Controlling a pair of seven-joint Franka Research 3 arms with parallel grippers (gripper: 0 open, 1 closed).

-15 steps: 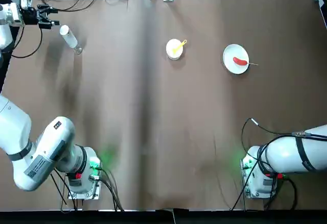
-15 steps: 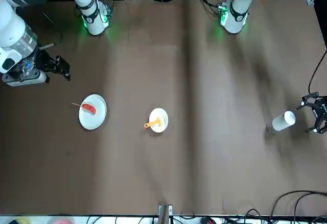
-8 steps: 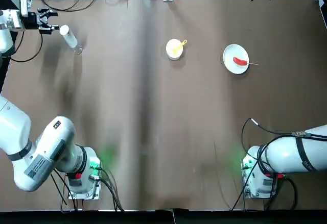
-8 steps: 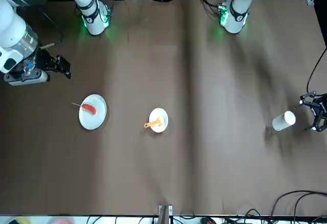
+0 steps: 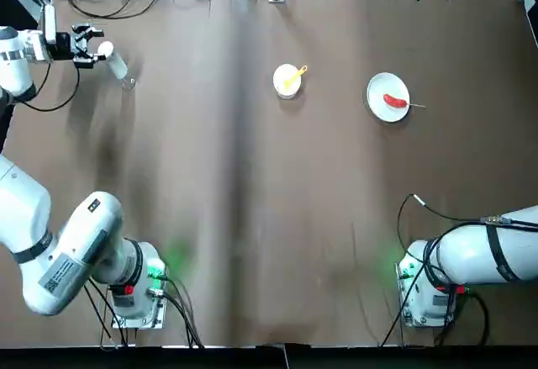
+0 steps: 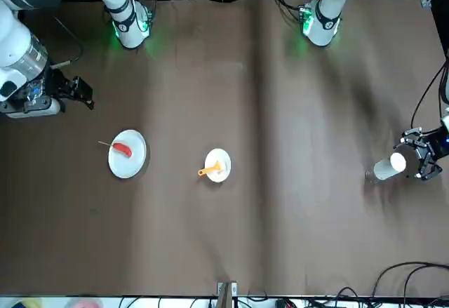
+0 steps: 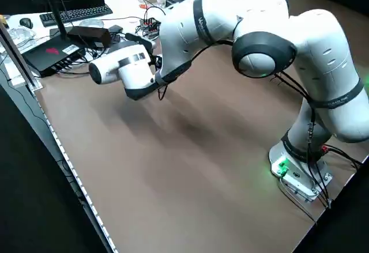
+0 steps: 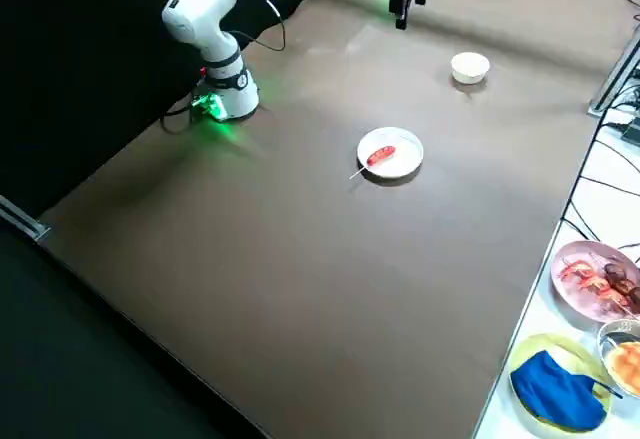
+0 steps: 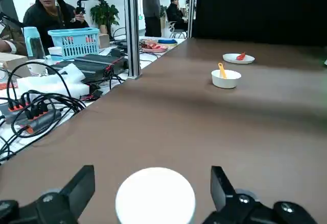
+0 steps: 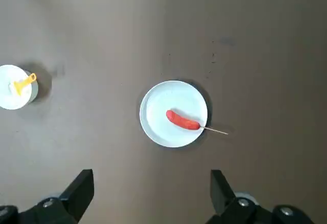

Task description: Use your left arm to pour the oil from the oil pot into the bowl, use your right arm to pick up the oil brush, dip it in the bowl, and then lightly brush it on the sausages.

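Right now my left gripper (image 5: 94,43) sits at the far left corner of the bench, its fingers (image 9: 76,191) spread wide on either side of the white cap of the oil pot (image 5: 114,63). They are not yet touching the cap; I see clear gaps on both sides in the left wrist view. I see the oil pot (image 6: 386,167) standing upright on the bench, cap end up.

My right gripper (image 6: 77,92) hangs high above the far right part of the bench, fingers (image 10: 79,189) wide apart and holding nothing, looking straight down on the white plate (image 10: 153,127). The sausage (image 10: 182,120) lies across that plate with its thin stick reaching past the rim.

Toward the far edge near the middle stands the bowl (image 5: 284,86), with the oil brush (image 5: 295,75) resting in it, handle over the rim. Bowl and plate (image 5: 382,110) stand well apart.
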